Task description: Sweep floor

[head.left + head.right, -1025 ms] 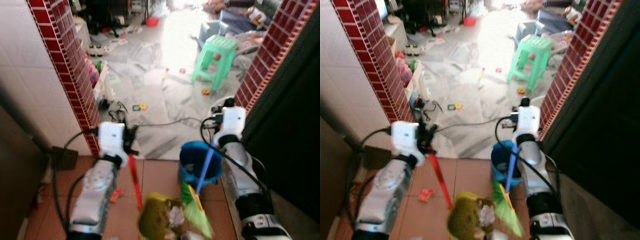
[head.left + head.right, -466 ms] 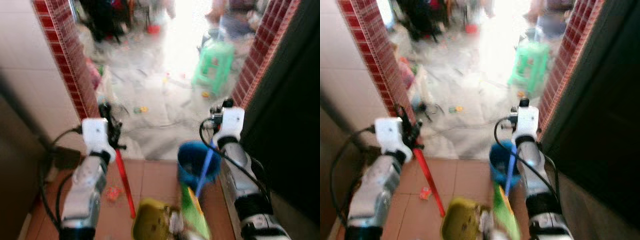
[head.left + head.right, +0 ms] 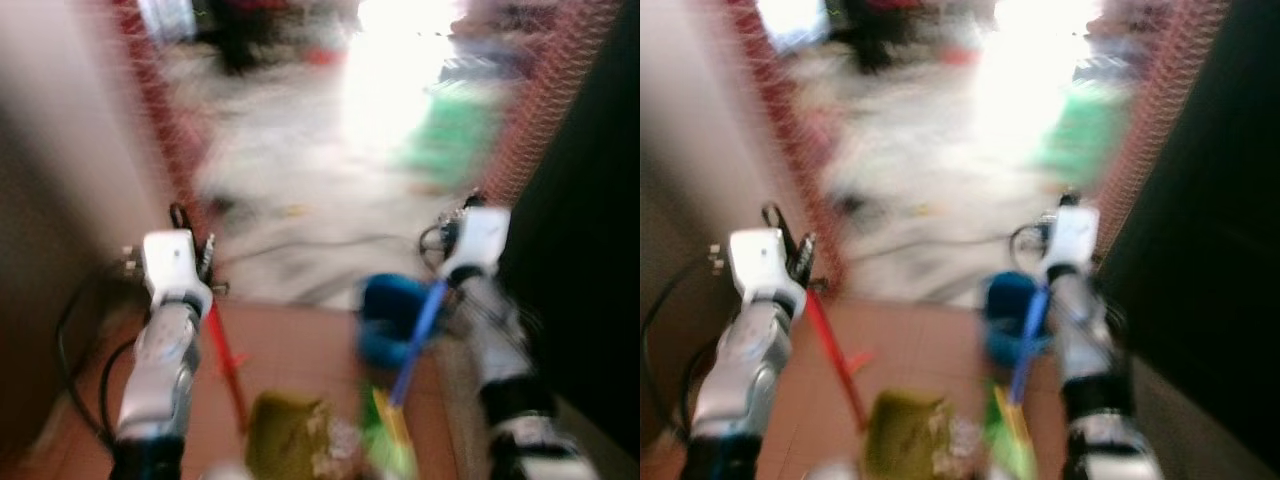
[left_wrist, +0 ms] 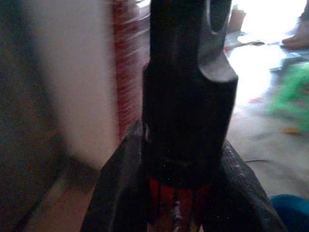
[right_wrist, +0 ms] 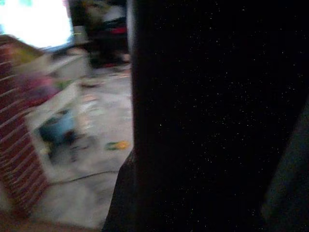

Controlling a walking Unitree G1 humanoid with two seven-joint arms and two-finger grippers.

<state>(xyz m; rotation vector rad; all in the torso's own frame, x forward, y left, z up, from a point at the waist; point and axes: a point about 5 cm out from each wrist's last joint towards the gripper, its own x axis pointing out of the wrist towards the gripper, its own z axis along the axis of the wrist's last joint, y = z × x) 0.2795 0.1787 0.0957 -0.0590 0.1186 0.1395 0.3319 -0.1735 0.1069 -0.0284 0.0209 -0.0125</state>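
Observation:
My left gripper (image 3: 206, 268) is shut on the top of a red handle (image 3: 226, 356) that slants down to a yellow-green dustpan (image 3: 286, 446) holding pale debris, low on the terracotta tiles. In the left wrist view the black fingers (image 4: 188, 111) clamp the red handle (image 4: 174, 199). My right gripper (image 3: 452, 240) holds the blue handle (image 3: 421, 326) of a broom, whose green bristles (image 3: 391, 447) rest beside the dustpan. The right wrist view is mostly dark. The whole picture is blurred.
A blue bucket (image 3: 391, 316) stands just behind the broom. Red tiled pillars (image 3: 170, 130) flank a doorway onto a littered pale floor (image 3: 320, 190) with a green stool (image 3: 455, 125). A dark wall (image 3: 590, 250) is close on my right, a pale wall on my left.
The view has blurred and shifted as the camera moved. My left arm has swung out to the left with the red handle. The right arm has also moved.

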